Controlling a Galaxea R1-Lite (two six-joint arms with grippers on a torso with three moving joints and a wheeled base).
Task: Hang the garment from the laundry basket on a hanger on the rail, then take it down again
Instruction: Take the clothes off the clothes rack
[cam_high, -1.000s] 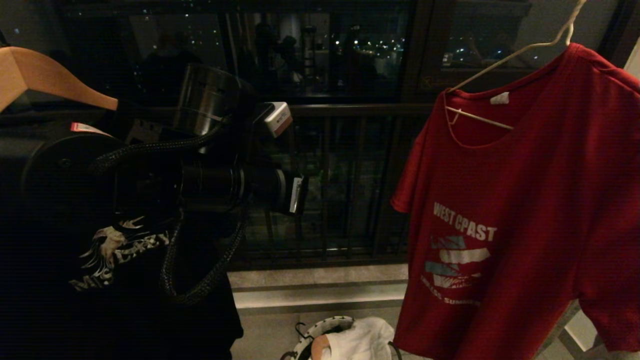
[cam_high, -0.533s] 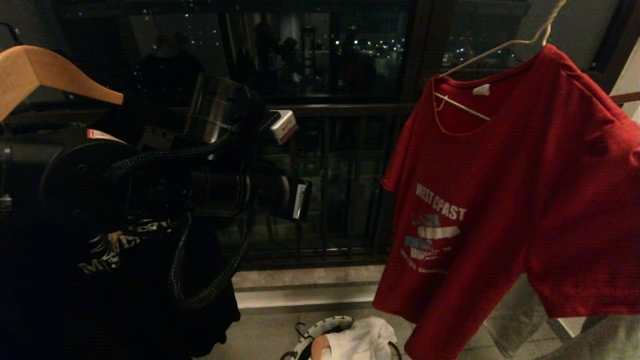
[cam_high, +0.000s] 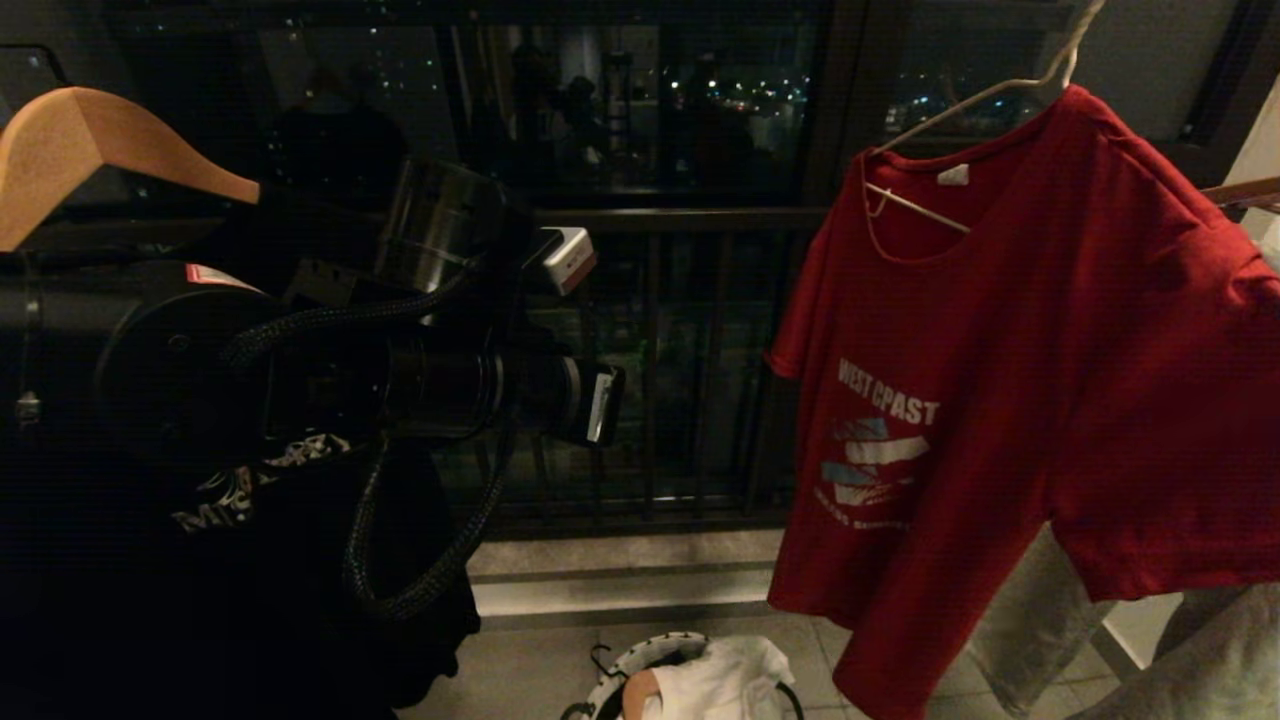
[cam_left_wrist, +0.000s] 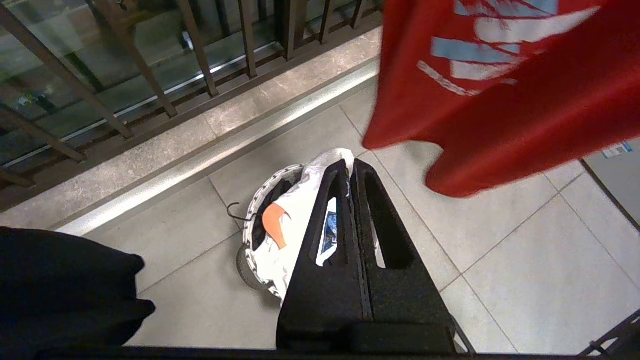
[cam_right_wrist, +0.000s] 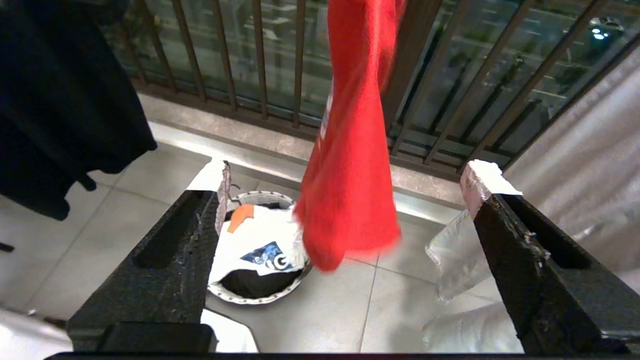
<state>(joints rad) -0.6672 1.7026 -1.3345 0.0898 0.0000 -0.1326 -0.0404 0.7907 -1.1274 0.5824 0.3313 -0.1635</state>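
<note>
The garment (cam_high: 1020, 400), a red T-shirt with white lettering, hangs at the right on the cream wire hanger (cam_high: 920, 208). The hanger's hook runs out of the top of the head view, so the rail is out of view. My right gripper (cam_right_wrist: 350, 175) is open with nothing in it. The garment's hem (cam_right_wrist: 355, 100) hangs blurred beyond its fingers. My left gripper (cam_left_wrist: 350, 162) is shut and empty, pointing down over the laundry basket (cam_left_wrist: 248, 225) on the floor. The left arm (cam_high: 440, 380) reaches across the left of the head view.
A white T-shirt (cam_high: 720, 680) fills the basket (cam_high: 640, 655). A black T-shirt (cam_high: 200, 560) hangs on a tan wooden hanger (cam_high: 100, 150) at the left. A dark window railing (cam_high: 680, 380) stands behind a stone sill. Pale cloth (cam_high: 1200, 660) hangs at the lower right.
The red garment and its hanger have swung leftwards and tilted, baring pale cloth at the lower right. The black T-shirt and the left arm have shifted slightly.
</note>
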